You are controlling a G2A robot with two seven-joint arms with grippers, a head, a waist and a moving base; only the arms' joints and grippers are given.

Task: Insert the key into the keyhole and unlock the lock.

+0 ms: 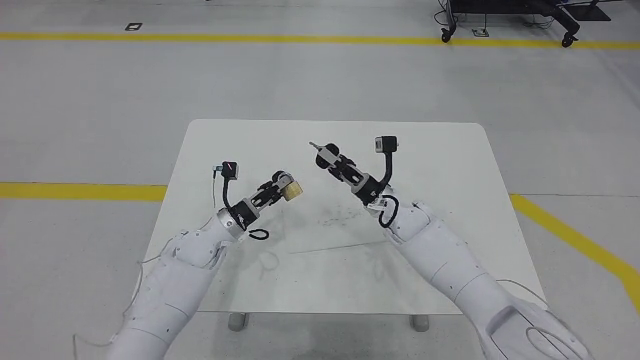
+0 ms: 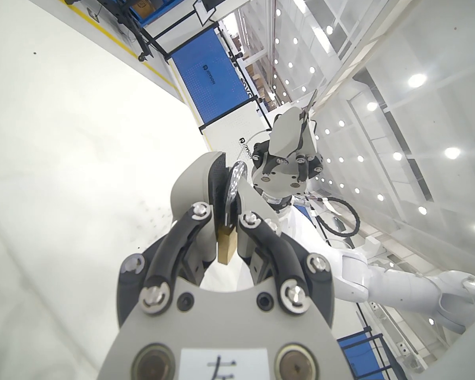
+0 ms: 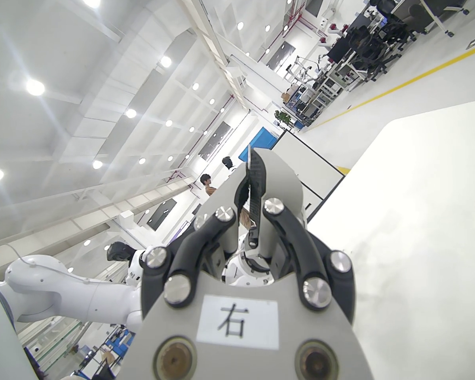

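Above the left middle of the white table [image 1: 430, 260], my left gripper [image 1: 283, 186] is shut on a brass padlock [image 1: 292, 190]. The left wrist view has the padlock's brass body [image 2: 226, 247] between the fingers of the left gripper [image 2: 227, 168], with its silver shackle [image 2: 234, 183] up at their tips. A short way off to the right and farther back, my right gripper [image 1: 324, 155] is shut on a thin metal key [image 1: 313, 146] whose tip points to the left. Lock and key are apart. From the right wrist, the right gripper [image 3: 250, 166] hides most of the key.
The table carries nothing else besides faint scuff marks [image 1: 330, 222]. A yellow line [image 1: 300, 38] crosses the floor behind it, with a black wheeled cart [image 1: 510, 0] at the back right.
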